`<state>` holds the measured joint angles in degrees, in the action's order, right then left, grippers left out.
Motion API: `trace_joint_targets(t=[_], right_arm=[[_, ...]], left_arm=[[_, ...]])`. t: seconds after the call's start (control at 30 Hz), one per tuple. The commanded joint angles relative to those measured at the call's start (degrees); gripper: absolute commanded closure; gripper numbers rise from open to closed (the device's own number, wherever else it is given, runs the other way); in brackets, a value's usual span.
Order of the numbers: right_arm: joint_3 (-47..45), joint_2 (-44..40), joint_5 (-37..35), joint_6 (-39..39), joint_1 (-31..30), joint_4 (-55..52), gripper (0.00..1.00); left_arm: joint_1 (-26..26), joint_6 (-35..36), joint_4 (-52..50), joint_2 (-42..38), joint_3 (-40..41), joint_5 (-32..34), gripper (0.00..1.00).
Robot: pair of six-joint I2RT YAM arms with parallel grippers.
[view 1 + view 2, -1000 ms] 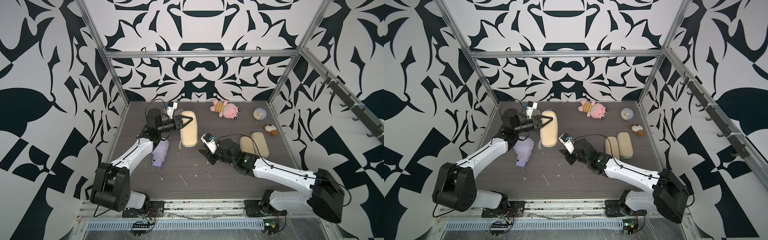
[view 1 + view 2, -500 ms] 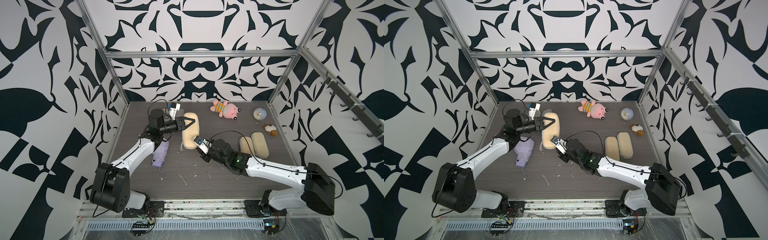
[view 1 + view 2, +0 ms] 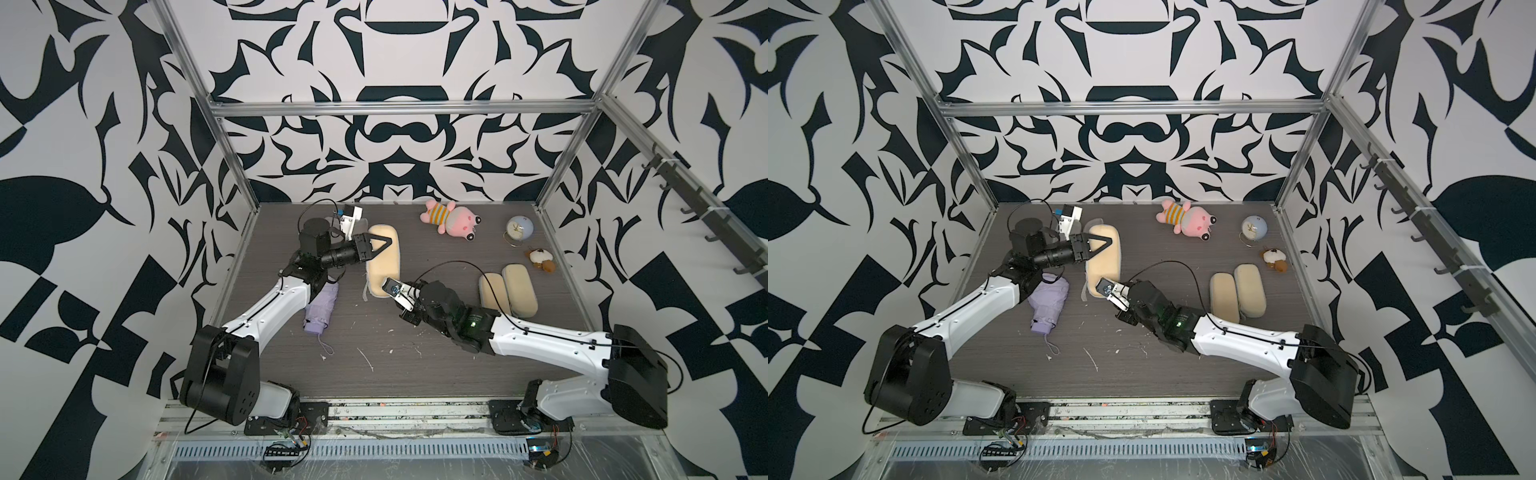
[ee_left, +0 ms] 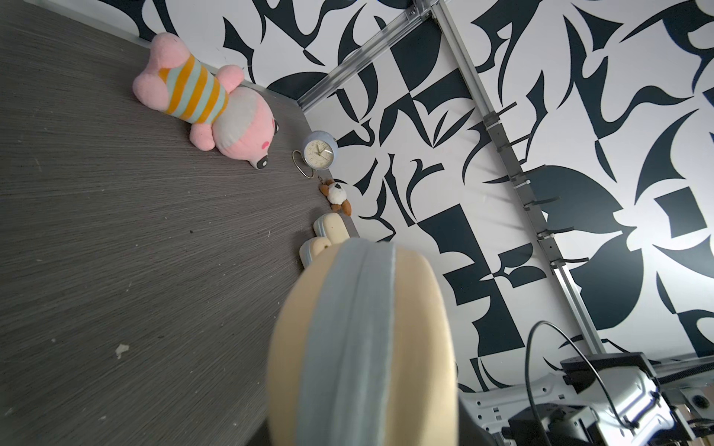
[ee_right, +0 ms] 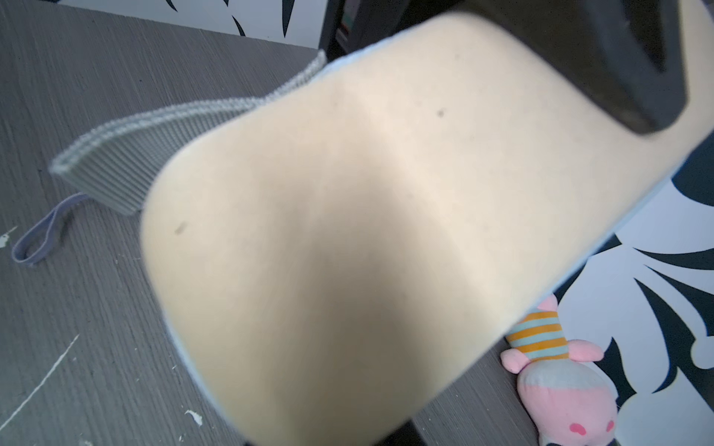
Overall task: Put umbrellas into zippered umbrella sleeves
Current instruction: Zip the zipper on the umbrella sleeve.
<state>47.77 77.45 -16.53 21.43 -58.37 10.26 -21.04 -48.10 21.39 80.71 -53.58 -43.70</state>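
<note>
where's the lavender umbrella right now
In both top views the lavender umbrella lies on the table, on the left side, partly hidden by the left arm and just left of the beige sleeve.

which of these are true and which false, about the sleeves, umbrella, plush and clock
1. The left gripper grips a beige sleeve. True.
2. The lavender umbrella is inside a sleeve. False: it lies bare on the table.
3. Two other sleeves lie side by side. True.
4. The pink plush lies between those two sleeves. False: it lies apart from them, farther back.
5. The clock is beside the umbrella. False: it stands across the table from it, near a small brown toy.
</note>
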Motion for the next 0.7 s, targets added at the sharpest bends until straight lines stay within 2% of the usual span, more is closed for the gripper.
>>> trace_joint_targets(t=[0.0, 0.2, 0.33, 0.4, 0.53, 0.67], right_arm=[[3.8, -0.72, -2.62, 1.03, -0.42, 7.61, 0.75], [3.97, -0.33, -2.36, 1.86, -1.63, 6.88, 0.84], [2.65, -1.84, -0.97, 3.32, -2.66, 3.52, 0.99], [1.52, -3.05, 0.53, 3.64, -3.22, 0.92, 1.0], [0.39, -3.58, 2.98, 6.28, -6.86, -6.64, 1.0], [-0.06, -2.68, 4.92, 4.41, -10.61, -8.7, 1.0]], left_arm=[[-1.96, -0.16, 0.77, 0.15, 0.6, -1.39, 0.8], [-3.3, -0.94, 1.62, 0.69, 1.73, -0.19, 0.8], [-3.21, -0.93, 1.25, 0.0, 1.68, 0.47, 0.81], [-2.93, -0.21, 0.23, -0.41, 1.19, 1.22, 0.81], [-0.79, 0.48, -0.99, -1.31, 0.24, 3.95, 0.88], [1.31, 1.32, -0.5, -2.79, 0.3, 8.27, 0.95]])
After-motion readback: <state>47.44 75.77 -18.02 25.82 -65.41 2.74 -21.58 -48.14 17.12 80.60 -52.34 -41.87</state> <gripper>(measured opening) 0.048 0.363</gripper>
